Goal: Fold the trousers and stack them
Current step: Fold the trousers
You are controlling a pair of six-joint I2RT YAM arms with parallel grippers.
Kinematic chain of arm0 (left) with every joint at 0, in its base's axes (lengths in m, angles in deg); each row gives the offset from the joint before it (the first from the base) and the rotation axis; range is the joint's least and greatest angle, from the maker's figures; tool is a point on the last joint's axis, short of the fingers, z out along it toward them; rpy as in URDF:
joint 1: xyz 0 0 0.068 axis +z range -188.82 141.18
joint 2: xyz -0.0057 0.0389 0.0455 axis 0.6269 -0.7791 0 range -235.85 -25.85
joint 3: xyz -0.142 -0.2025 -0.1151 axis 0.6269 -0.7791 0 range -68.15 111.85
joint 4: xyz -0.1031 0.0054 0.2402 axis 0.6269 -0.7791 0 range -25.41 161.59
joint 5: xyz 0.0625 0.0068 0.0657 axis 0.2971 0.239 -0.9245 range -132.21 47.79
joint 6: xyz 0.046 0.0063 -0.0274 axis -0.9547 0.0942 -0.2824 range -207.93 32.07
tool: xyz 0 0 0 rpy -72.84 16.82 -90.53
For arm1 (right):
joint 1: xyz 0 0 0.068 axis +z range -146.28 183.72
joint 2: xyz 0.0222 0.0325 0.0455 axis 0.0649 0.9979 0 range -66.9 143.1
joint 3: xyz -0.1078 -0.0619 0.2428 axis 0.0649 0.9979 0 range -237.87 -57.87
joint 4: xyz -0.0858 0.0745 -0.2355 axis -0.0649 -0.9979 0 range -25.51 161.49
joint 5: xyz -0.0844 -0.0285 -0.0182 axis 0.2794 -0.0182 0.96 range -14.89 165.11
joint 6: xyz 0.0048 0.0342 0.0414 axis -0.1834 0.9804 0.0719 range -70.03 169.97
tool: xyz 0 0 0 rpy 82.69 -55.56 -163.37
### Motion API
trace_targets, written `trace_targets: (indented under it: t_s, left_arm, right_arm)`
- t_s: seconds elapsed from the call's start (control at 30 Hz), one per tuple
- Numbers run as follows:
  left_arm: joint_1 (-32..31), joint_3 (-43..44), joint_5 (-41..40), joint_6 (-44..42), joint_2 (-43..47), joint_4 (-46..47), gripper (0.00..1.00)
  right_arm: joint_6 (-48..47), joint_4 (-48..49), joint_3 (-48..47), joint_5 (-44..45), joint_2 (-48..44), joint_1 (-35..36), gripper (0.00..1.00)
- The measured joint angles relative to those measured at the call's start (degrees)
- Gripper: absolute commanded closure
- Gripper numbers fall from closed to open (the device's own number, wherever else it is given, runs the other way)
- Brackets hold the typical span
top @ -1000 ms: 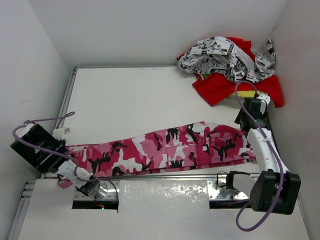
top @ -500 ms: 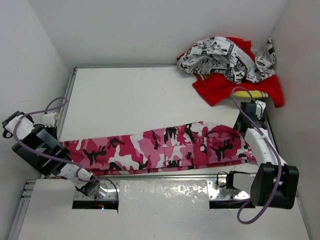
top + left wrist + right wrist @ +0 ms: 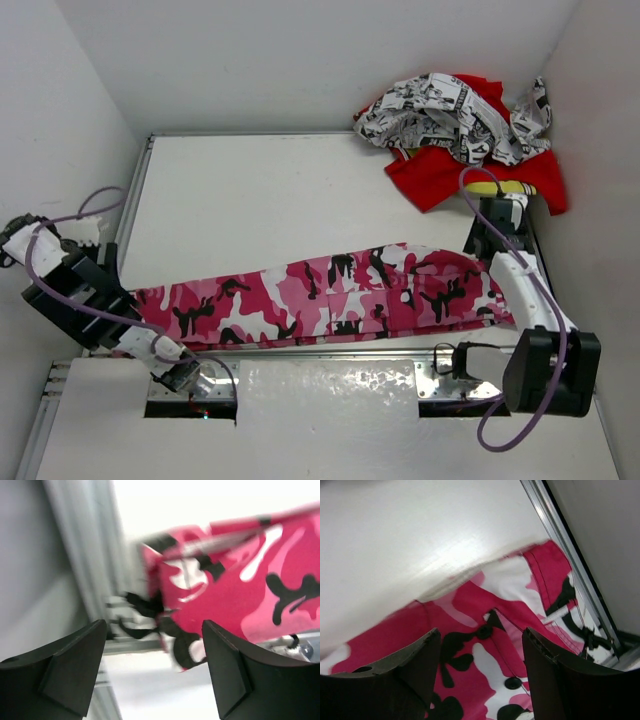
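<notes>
along the near edge of the counter lie limp, likely light trousers; left claw, right claw gape empty; pinch corners.

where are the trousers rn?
Top view: the trousers lie stretched left to right along the table's near edge; the cloth pile sits apart in the far right corner.

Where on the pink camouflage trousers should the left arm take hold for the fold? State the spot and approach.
Probably the leg cuffs at the left end. The trousers lie flat, stretched along the near edge of the table, so the cuffs are the free end. Come in low from the left, where the left gripper hovers, jaws open.
</notes>
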Motion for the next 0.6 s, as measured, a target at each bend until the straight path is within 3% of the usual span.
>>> trace_targets:
  t_s: [0.1, 0.17, 0.27, 0.43, 0.6]
  left_arm:
    - [-1.29, 5.49, 1.92, 0.63, 1.33, -0.87, 0.49]
    - [-4.0, 4.09, 2.32, 1.09, 4.22, -0.2, 0.55]
    - [-7.78, -5.25, 1.36, 1.22, 7.63, 0.52, 0.55]
    - [-8.48, -21.81, -5.86, 1.7, 5.46, 4.2, 0.51]
    - [-10.32, -23.89, -11.08, 4.44, 2.34, 13.53, 0.51]
  right_arm:
    - [-1.77, 0.11, -2.25, -0.26, -1.16, 3.32, 0.43]
    - [-2.19, 0.39, -3.21, -1.11, -2.1, 6.49, 0.53]
    - [-0.5, -0.22, -2.84, -3.15, -2.34, 9.44, 0.62]
    - [6.32, -2.32, 4.17, -5.51, 0.55, 10.12, 0.65]
    - [10.86, -3.23, 5.44, -8.37, 14.36, 9.92, 0.65]
